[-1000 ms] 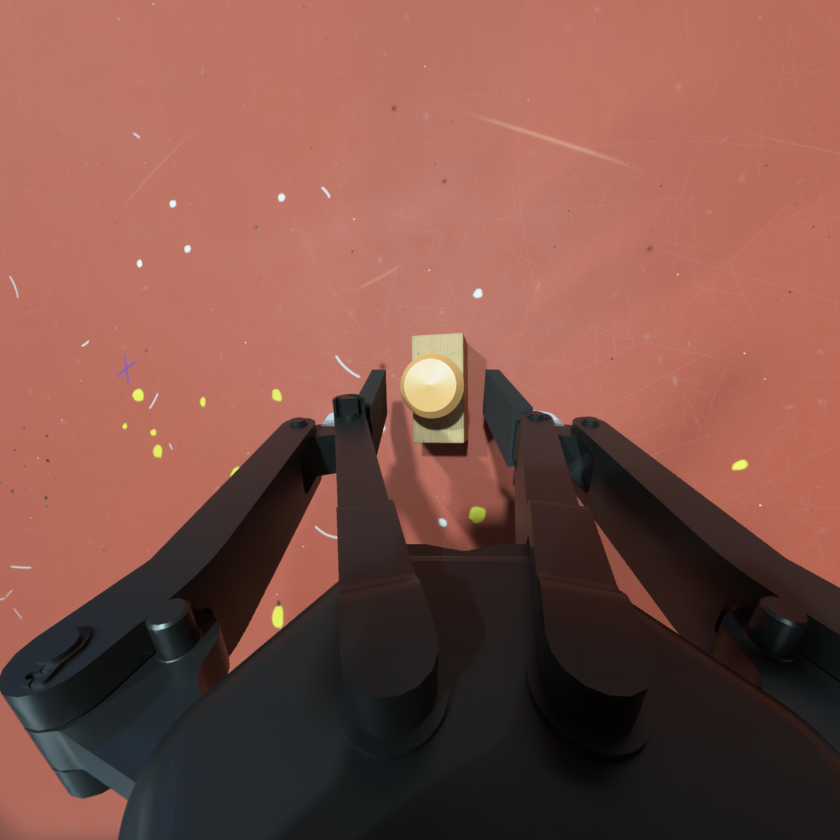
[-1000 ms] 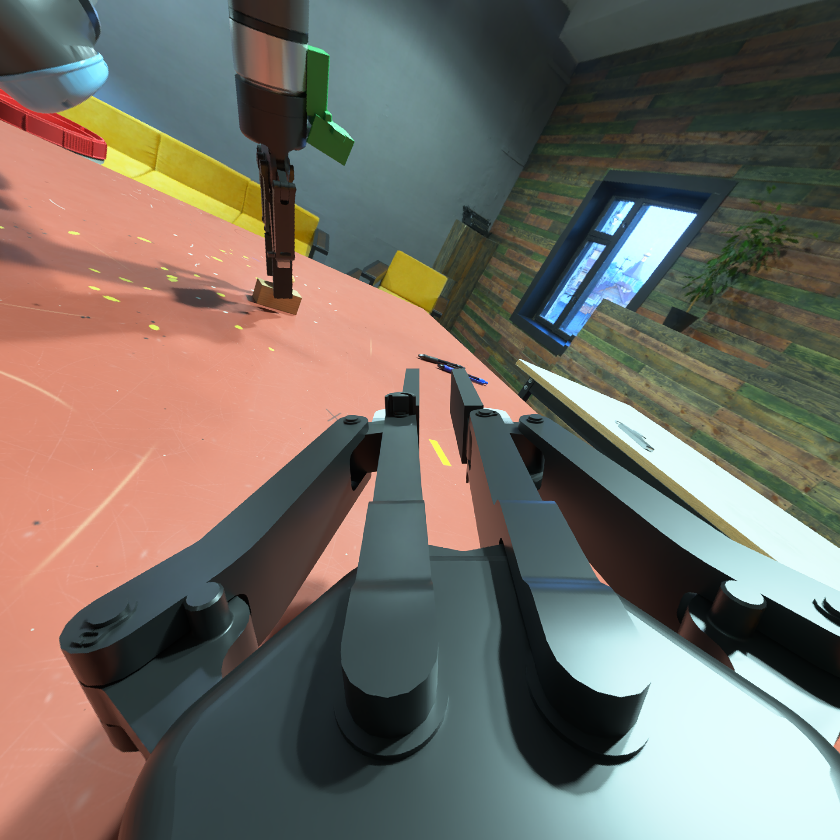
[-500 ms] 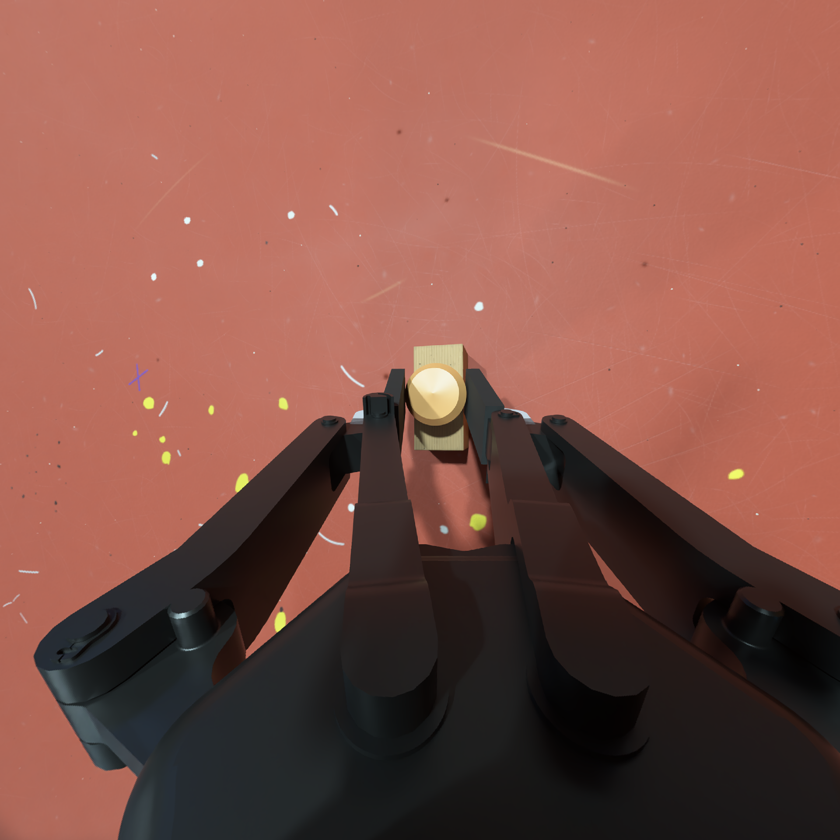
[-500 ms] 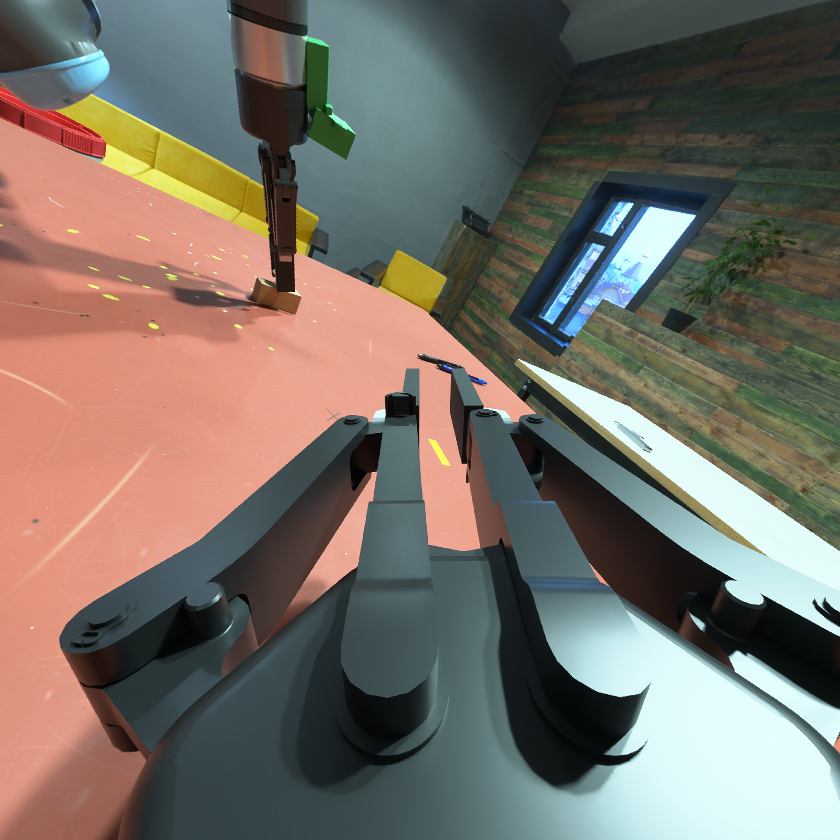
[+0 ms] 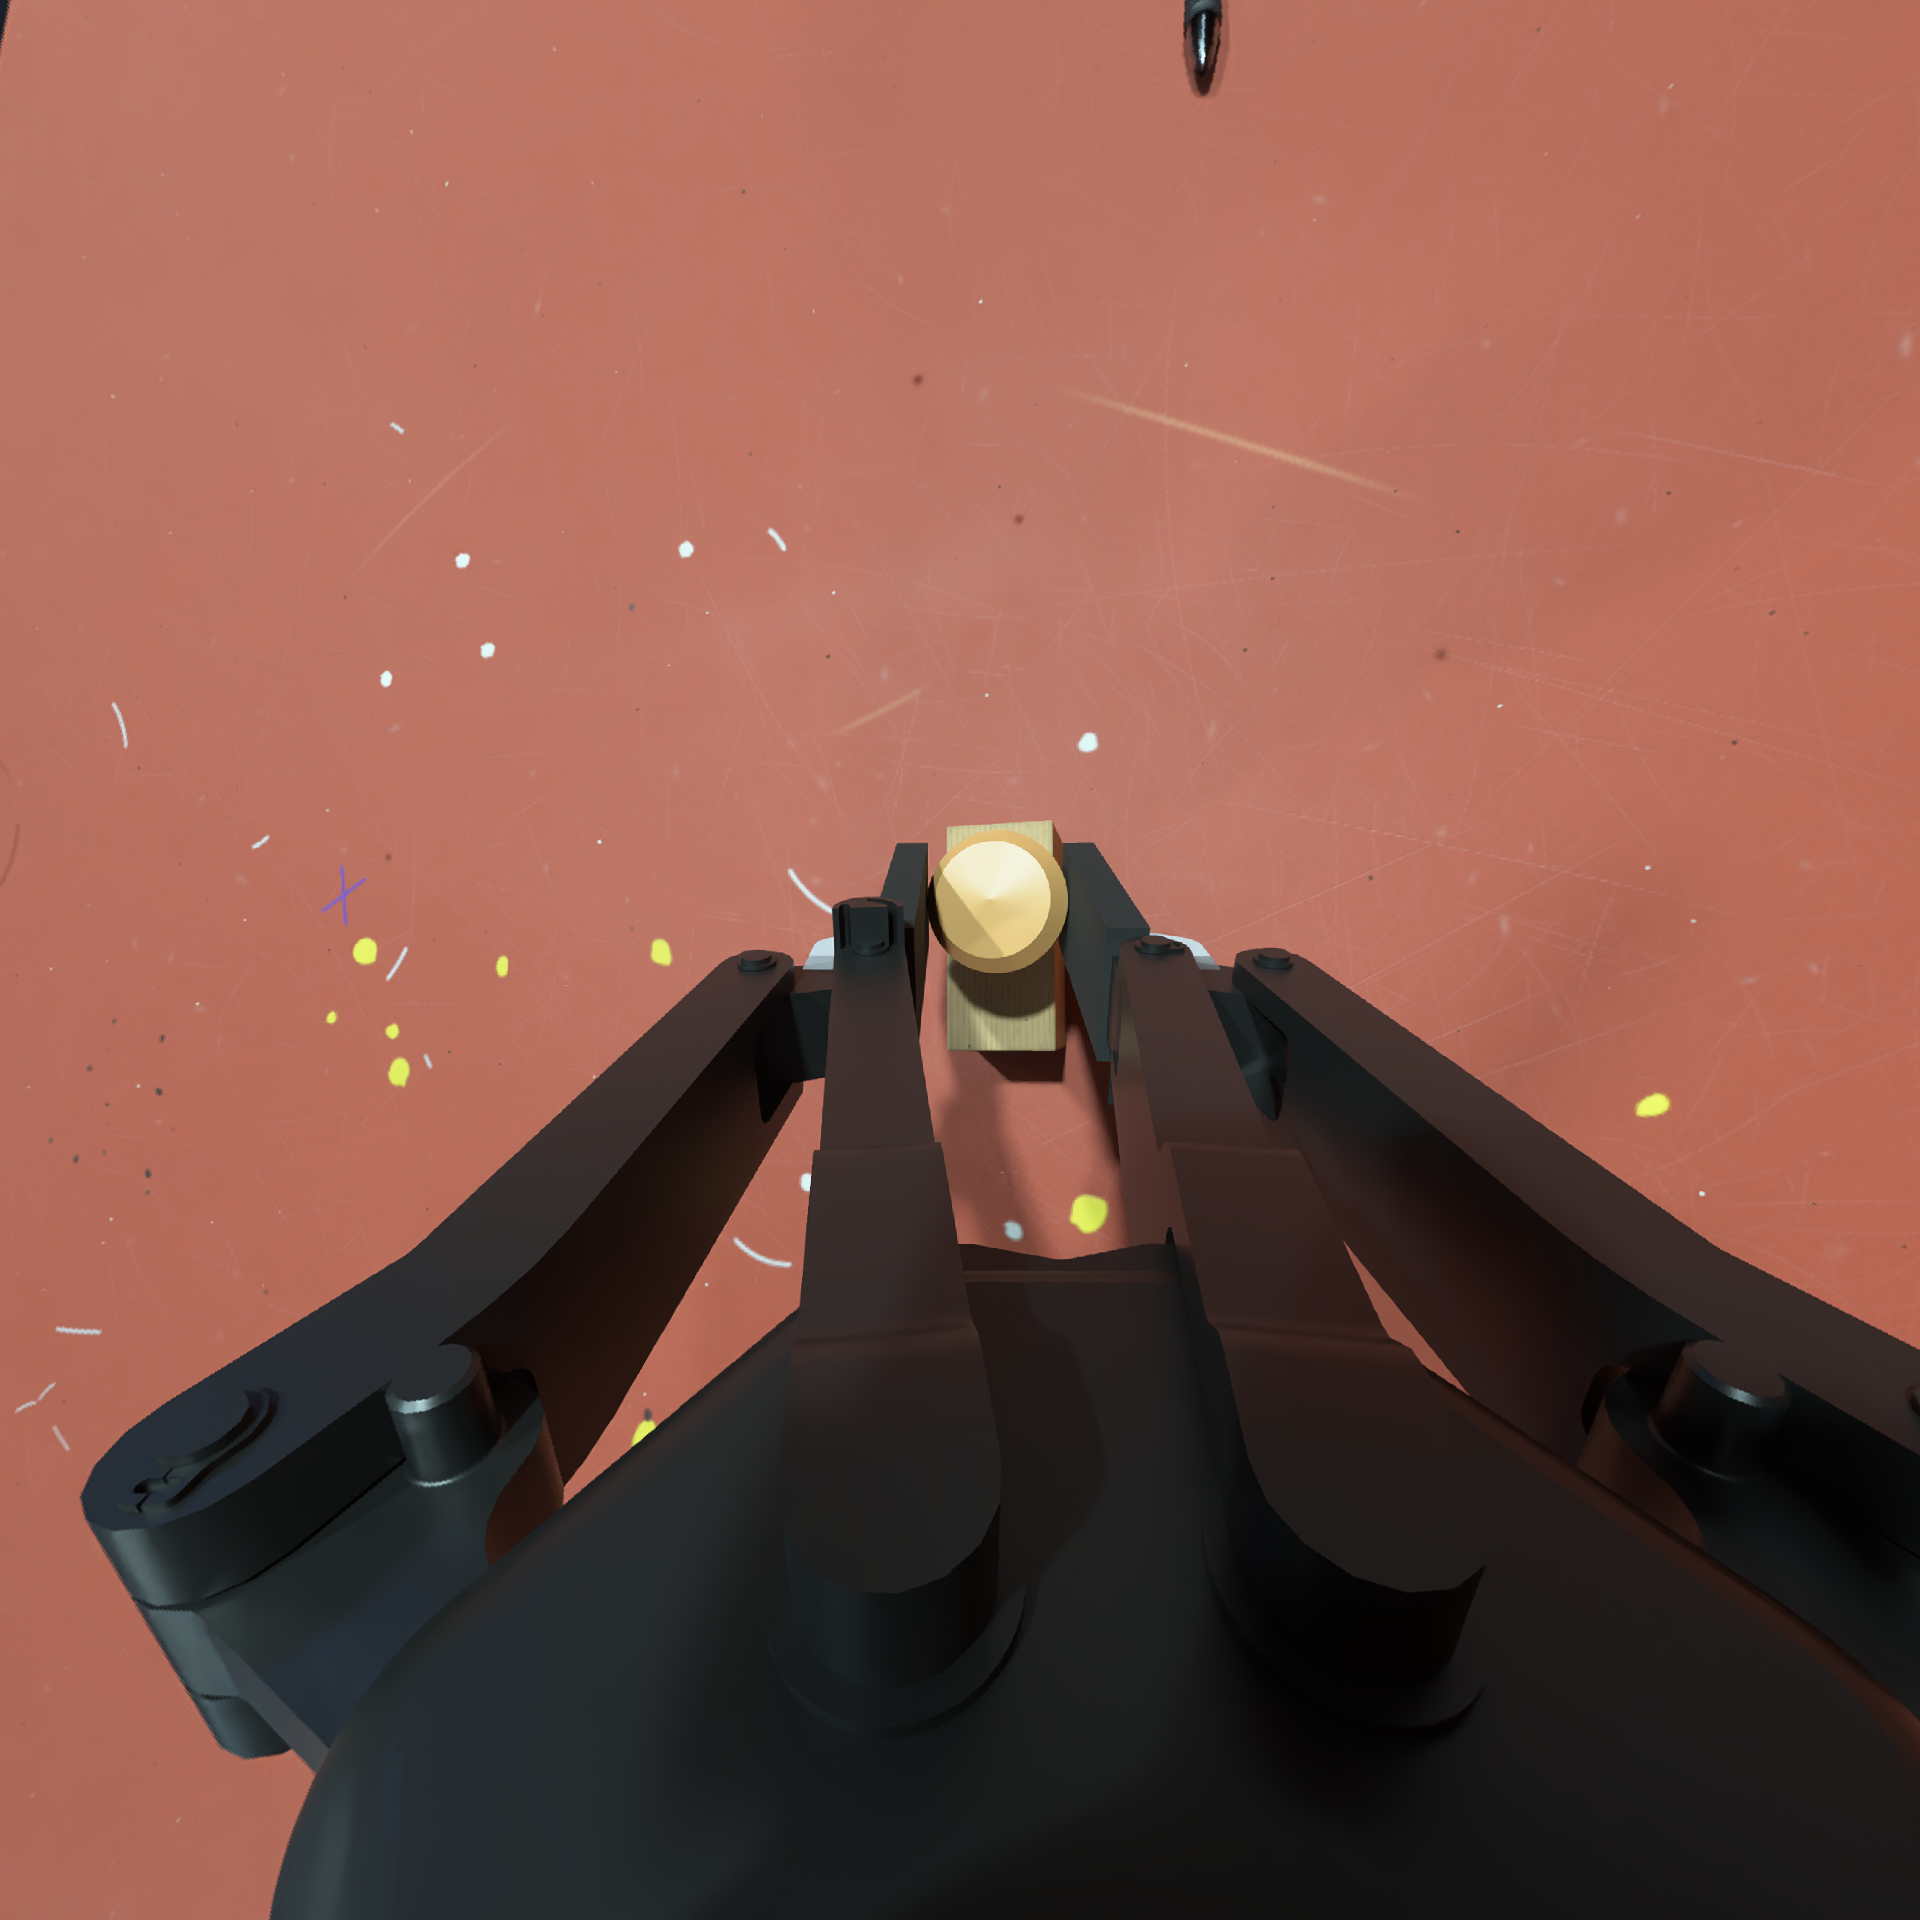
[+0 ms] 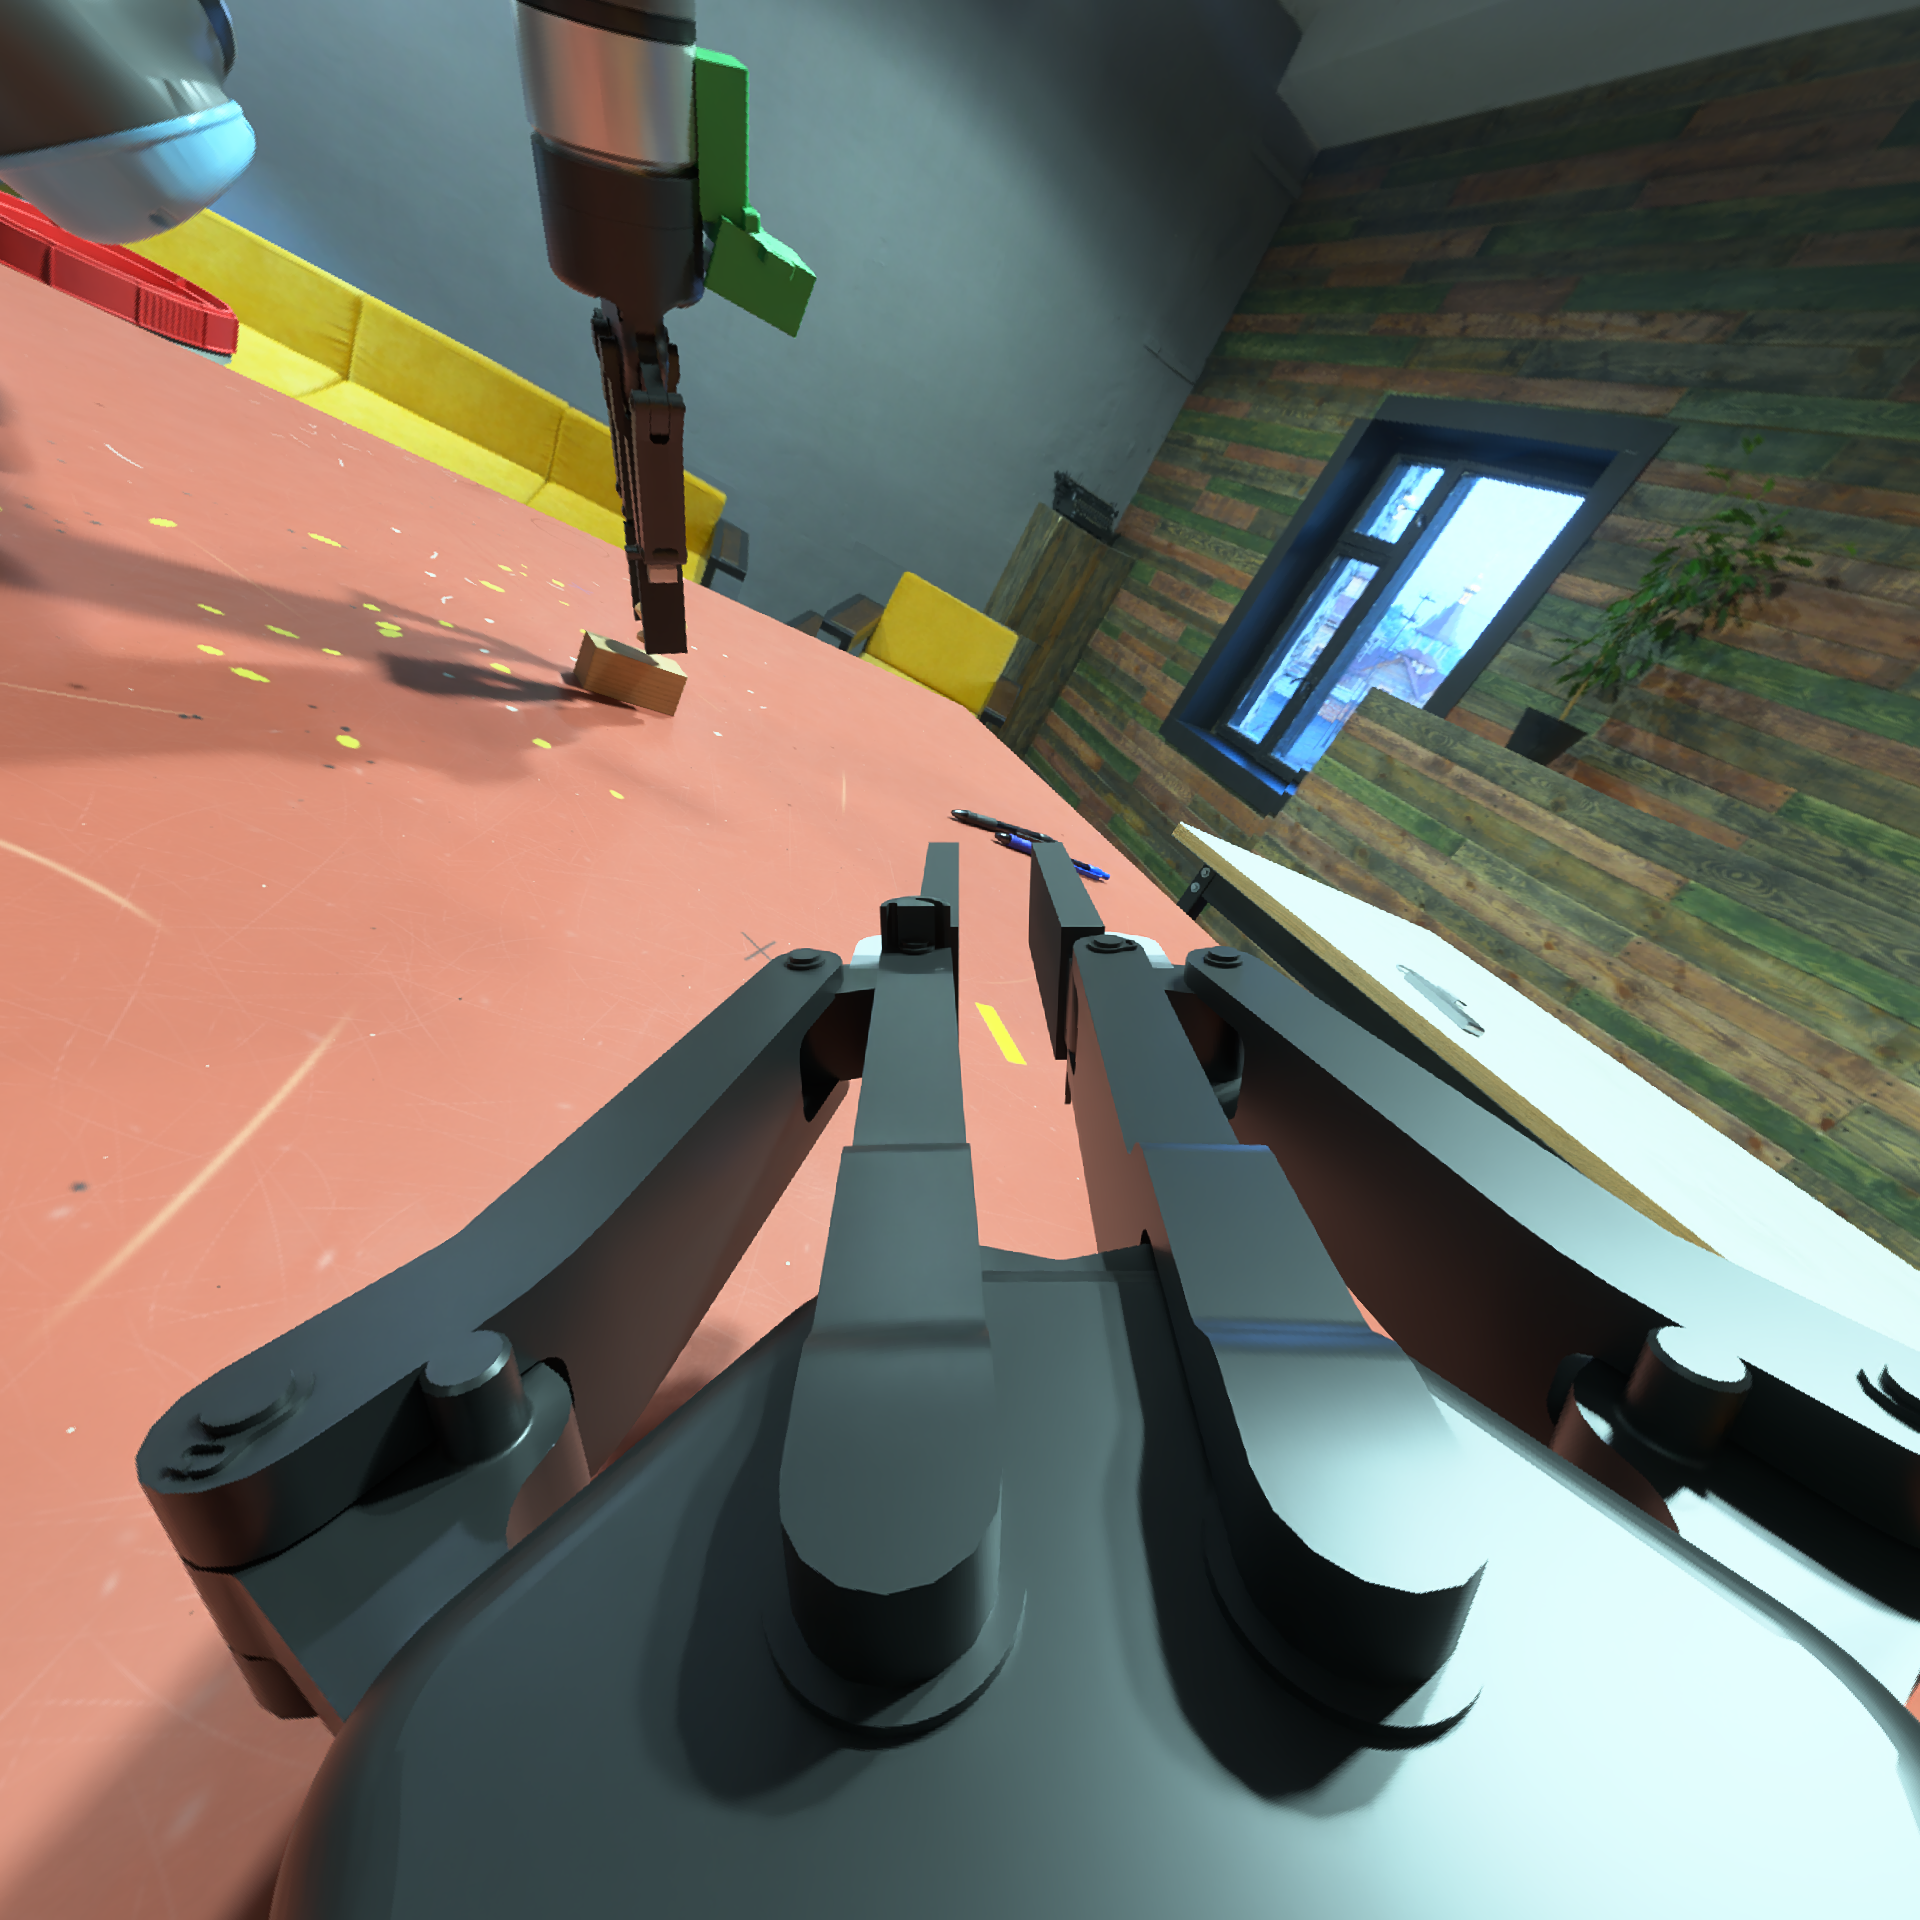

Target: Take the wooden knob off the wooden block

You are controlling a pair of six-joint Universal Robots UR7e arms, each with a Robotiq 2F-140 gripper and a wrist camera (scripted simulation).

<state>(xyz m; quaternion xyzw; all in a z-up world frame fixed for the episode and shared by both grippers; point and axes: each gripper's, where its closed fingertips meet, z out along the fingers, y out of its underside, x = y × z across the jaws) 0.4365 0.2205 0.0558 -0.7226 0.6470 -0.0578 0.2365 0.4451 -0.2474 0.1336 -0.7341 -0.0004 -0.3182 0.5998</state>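
In the left wrist view the round wooden knob [image 5: 1000, 902] stands on the pale wooden block [image 5: 1004, 1018] on the red table [image 5: 1351, 623]. My left gripper [image 5: 1000, 891] is shut on the knob, one finger pressed to each side. In the right wrist view the left gripper [image 6: 660, 623] hangs straight down over the block [image 6: 629, 673]; its fingers hide the knob there. I cannot tell whether the block touches the table. My right gripper [image 6: 995, 868] hovers low over the table [image 6: 312, 987], far from the block, its fingers a narrow gap apart and empty.
Pens [image 6: 1029, 836] lie near the table's far edge; one pen tip [image 5: 1202, 47] shows at the top of the left wrist view. A red object [image 6: 114, 281] sits at the far left. A white table [image 6: 1558, 1081] stands beyond the right edge.
The left gripper's fingers closed from either side onto the knob. It has since risen a little: the table specks have shrunk, the knob has not. The right gripper has not moved.
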